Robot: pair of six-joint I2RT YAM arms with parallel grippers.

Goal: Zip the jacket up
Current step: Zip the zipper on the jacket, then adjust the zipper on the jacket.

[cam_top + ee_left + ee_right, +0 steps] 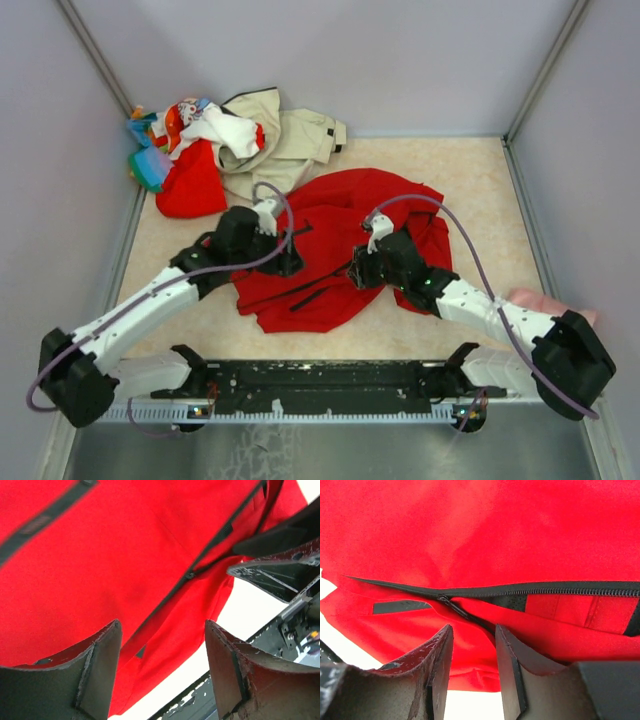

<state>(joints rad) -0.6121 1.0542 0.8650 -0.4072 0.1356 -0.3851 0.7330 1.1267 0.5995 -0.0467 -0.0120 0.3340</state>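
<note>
The red jacket [340, 215] lies crumpled in the middle of the table, its black front zipper [300, 290] running diagonally. My left gripper [285, 262] hovers over the jacket's left part, and my right gripper [355, 272] hangs just to its right over the zipper. In the left wrist view the left gripper [162, 650] is open above the jacket [100, 570], with the zipper slider [190, 574] ahead of it. In the right wrist view the right gripper [474, 640] is open over red fabric, nothing between its fingers. The slider [442, 599] and its pull tab [467, 616] lie just beyond the fingertips. Right of the slider the zipper gapes.
A heap of mixed clothes [190, 150] and a beige jacket [295, 135] lie at the back left. A pink item [540, 300] sits at the right edge beside my right arm. A black rail [320, 380] runs along the near edge, and walls enclose the table.
</note>
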